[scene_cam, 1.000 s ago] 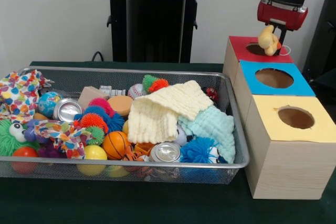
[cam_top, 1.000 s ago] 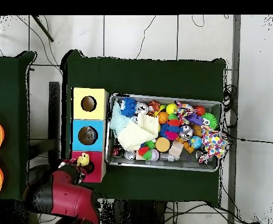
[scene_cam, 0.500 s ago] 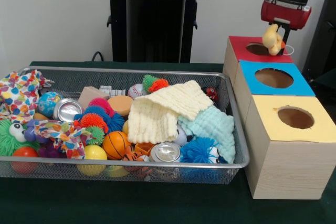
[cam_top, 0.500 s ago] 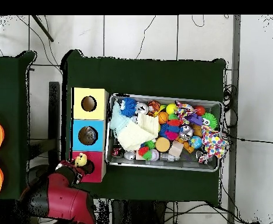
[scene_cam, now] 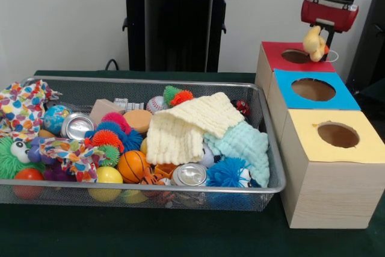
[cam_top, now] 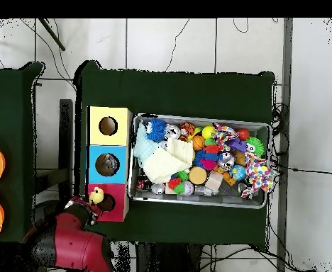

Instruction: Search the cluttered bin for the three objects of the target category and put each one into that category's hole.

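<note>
The red and black gripper (scene_cam: pixel 317 35) is closed on a small yellow plush toy (scene_cam: pixel 313 43) with a rounded, soft-looking body and an orange spot at its side; the toy hangs just above the far edge of the red-topped box (scene_cam: pixel 283 57), a little off from its round hole (scene_cam: pixel 296 56). In the overhead view the gripper (cam_top: pixel 92 200) and the toy (cam_top: pixel 96 196) sit at the outer edge of the same red top (cam_top: pixel 112 193). Next along the row from the gripper stands the blue-topped box (scene_cam: pixel 313 91), then the yellow-topped box (scene_cam: pixel 337 136), each a pale wood-grain block with a circular hole cut in a flat coloured lid. Well apart from the gripper, beyond the boxes, lies a shallow wire-mesh bin (scene_cam: pixel 150 194) on the dark green bench (scene_cam: pixel 180 236). It is heaped with clutter: a ribbed cream cloth (scene_cam: pixel 186 126), a fuzzy mint cloth (scene_cam: pixel 243 145), a spiky blue rubber ball (scene_cam: pixel 230 173), a small basketball (scene_cam: pixel 132 165), a smooth yellow ball (scene_cam: pixel 108 176), shiny metal cans (scene_cam: pixel 189 174) and a polka-dot fabric (scene_cam: pixel 24 108).
</note>
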Available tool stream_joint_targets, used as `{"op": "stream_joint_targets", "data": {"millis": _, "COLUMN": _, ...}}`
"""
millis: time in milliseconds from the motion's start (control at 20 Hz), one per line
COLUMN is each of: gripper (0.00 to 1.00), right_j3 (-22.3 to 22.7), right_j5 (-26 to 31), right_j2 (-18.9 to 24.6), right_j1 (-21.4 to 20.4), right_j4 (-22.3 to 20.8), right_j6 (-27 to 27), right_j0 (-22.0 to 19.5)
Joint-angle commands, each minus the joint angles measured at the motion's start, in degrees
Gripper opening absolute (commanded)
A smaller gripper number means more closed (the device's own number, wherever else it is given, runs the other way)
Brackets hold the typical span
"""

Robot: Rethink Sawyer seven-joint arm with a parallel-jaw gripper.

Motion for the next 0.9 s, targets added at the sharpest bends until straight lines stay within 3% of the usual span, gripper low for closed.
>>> {"op": "stream_joint_targets", "data": {"millis": 50, "gripper": 0.0, "right_j3": 3.05, "right_j5": 2.21, "right_j2": 0.4, "right_j1": -1.24, "right_j4": -1.21, "right_j6": 10.7, "right_j0": 0.07}}
{"op": "stream_joint_targets", "data": {"millis": 200, "gripper": 0.0, "right_j3": 1.79, "right_j5": 6.23, "right_j2": -2.01, "right_j1": -2.49, "right_j4": -1.81, "right_j6": 10.03, "right_j0": 0.86}}
{"op": "stream_joint_targets", "data": {"millis": 450, "gripper": 0.0, "right_j3": 1.49, "right_j5": 8.11, "right_j2": -3.47, "right_j1": -3.61, "right_j4": -2.38, "right_j6": 9.19, "right_j0": 0.76}}
{"op": "stream_joint_targets", "data": {"millis": 900, "gripper": 0.0, "right_j3": 3.78, "right_j5": 5.9, "right_j2": -2.18, "right_j1": -4.93, "right_j4": -3.24, "right_j6": 7.38, "right_j0": -1.25}}
